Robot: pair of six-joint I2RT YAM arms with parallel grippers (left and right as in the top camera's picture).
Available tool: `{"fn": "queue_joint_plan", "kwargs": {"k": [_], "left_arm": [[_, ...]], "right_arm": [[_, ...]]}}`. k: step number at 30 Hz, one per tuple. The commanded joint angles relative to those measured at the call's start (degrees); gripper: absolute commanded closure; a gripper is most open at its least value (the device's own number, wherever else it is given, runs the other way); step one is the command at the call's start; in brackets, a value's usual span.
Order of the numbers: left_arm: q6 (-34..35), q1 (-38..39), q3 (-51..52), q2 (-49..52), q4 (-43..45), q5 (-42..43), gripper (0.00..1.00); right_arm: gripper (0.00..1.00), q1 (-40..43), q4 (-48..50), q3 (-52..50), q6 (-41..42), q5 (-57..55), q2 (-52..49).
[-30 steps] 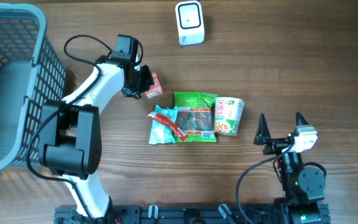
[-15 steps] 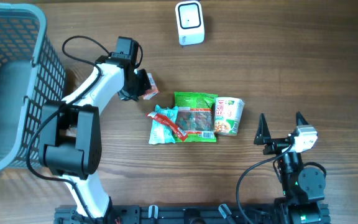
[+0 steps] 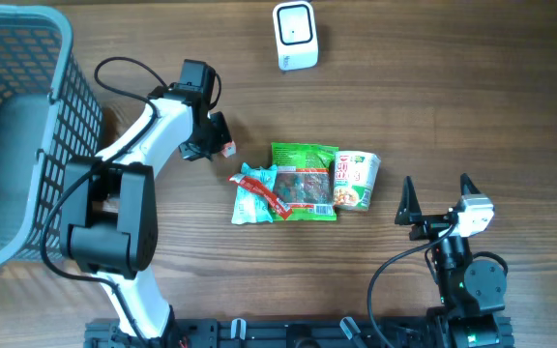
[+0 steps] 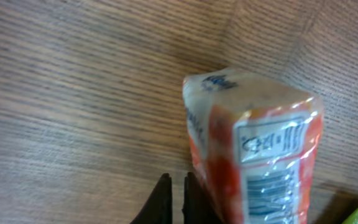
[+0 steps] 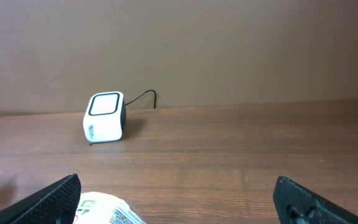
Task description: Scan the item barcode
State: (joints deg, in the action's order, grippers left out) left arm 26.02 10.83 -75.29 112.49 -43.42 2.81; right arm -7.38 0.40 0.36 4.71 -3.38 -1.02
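White scanner (image 5: 105,117) on the wooden table (image 5: 241,155), beyond wide-spread black fingers (image 5: 55,198).

table (image 3: 472,87): brown wood grain
basket (image 3: 61,58): grey-blue lattice
scanner (image 3: 294,36): white, dark-rimmed face
wrapped pack (image 4: 260,149): orange-red and white, black barcode
flat pouch (image 3: 304,181): green, red-brown print
twisted wrapper (image 3: 255,193): teal, red stripe
cup (image 3: 356,180): white, green and red print

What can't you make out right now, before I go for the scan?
- Orange packet barcode: left wrist view, blurred and cut off by the bottom edge.
- Same packet, overhead: mostly hidden under the left gripper.
- Packet touching the shut fingers or not: unclear in either view.
- Cup noodles: right wrist view, cut off by the bottom edge.
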Motion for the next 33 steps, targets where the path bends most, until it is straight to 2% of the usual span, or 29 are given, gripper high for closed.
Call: {"fn": "queue_joint_plan", "kwargs": {"k": [1, 3, 5, 6, 7, 8, 9, 10, 11, 33], "left_arm": [[-0.3, -2.4, 0.1, -7.0, -1.2, -1.2, 0.87], [-0.3, -3.7, 0.1, -10.4, -2.1, -1.5, 0.82], [-3.1, -4.9, 0.1, -14.4, -3.3, -2.6, 0.71], [-4.8, -5.1, 0.1, -15.9, -4.0, -5.5, 0.66], [-5.7, -5.1, 0.1, -17.2, -4.7, -10.0, 0.57], [-6.7, -5.1, 0.1, -18.0, -4.7, -14.4, 0.43], [-6.8, -5.1, 0.1, -18.3, -4.7, -19.9, 0.08], [-6.8, -5.1, 0.1, -18.3, -4.7, -23.0, 0.00], [-6.8, -5.2, 0.1, -18.3, -5.2, -24.8, 0.00], [-6.7, -5.2, 0.1, -18.3, -5.8, -24.7, 0.00]], "right_arm": [[0.00, 0.2, 0.2, -0.1, -0.2, 0.7, 0.2], [0.00, 0.2, 0.2, -0.1, -0.2, 0.7, 0.2], [0.00, 0.2, 0.2, -0.1, -0.2, 0.7, 0.2], [0.00, 0.2, 0.2, -0.1, -0.2, 0.6, 0.2], [0.00, 0.2, 0.2, -0.1, -0.2, 0.7, 0.2], [0.00, 0.2, 0.2, -0.1, -0.2, 0.7, 0.2], [0.00, 0.2, 0.2, -0.1, -0.2, 0.7, 0.2], [0.00, 0.2, 0.2, -0.1, -0.2, 0.7, 0.2], [0.00, 0.2, 0.2, -0.1, -0.2, 0.7, 0.2], [0.01, 0.2, 0.2, -0.1, -0.2, 0.6, 0.2]]}}
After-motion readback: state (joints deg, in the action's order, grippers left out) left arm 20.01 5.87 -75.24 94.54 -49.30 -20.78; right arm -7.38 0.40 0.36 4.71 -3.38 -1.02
